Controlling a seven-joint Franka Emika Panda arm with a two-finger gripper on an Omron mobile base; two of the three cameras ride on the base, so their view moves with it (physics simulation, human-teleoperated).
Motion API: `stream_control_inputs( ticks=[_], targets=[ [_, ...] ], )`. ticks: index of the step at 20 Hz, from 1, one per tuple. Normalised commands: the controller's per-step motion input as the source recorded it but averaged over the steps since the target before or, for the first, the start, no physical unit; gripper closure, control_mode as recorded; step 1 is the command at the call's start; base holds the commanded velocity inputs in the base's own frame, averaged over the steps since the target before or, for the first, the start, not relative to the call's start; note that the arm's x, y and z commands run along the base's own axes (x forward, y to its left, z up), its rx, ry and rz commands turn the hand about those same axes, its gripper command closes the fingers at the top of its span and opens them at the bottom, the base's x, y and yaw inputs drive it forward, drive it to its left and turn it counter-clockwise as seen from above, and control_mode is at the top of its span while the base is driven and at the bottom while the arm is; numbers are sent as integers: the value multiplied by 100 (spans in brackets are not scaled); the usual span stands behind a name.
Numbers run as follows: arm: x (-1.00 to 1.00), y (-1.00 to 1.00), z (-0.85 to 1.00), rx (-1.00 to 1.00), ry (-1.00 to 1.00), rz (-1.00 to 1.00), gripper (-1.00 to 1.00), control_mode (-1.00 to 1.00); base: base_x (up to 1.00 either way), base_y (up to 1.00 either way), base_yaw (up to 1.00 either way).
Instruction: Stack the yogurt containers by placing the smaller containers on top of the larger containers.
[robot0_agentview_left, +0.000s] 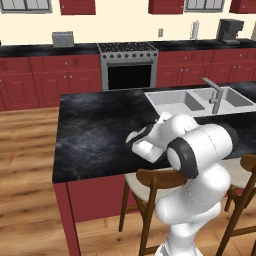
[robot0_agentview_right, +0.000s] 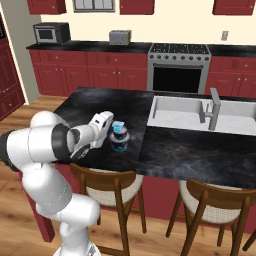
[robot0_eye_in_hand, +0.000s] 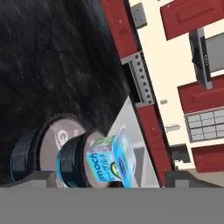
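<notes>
Dark stone counter (robot0_agentview_right: 95, 100) carries the stack: tiny light-blue cup (robot0_eye_in_hand: 111, 162) sits atop a round cup (robot0_eye_in_hand: 74, 159), just ahead of my jaws; whether they're released, I can't tell.

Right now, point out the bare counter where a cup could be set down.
Bare black counter runs from the yogurt stack back to the far edge; more lies in front of the sink. Crowded: the stack itself, with the gripper beside it.

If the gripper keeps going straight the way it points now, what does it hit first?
Most likely the small light-blue cup sitting on a round cup, right ahead of the gripper; depth is hard to judge.
</notes>
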Motion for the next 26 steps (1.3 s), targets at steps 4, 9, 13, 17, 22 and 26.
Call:
stream_control_inputs(
  ticks=[4,9,13,17,22,26],
  targets=[
    [-66,0,58,0,12,0,-100,-100,0,0,0],
    [-58,1,66,0,25,-1,-100,-100,0,0,0],
    [-58,0,62,1,29,0,-100,-100,0,0,0],
    [-45,0,74,3,32,0,-100,-100,0,0,0],
    [-37,0,77,2,31,0,-100,-100,0,0,0],
    [-42,0,74,3,30,0,-100,-100,0,0,0]
  ],
)
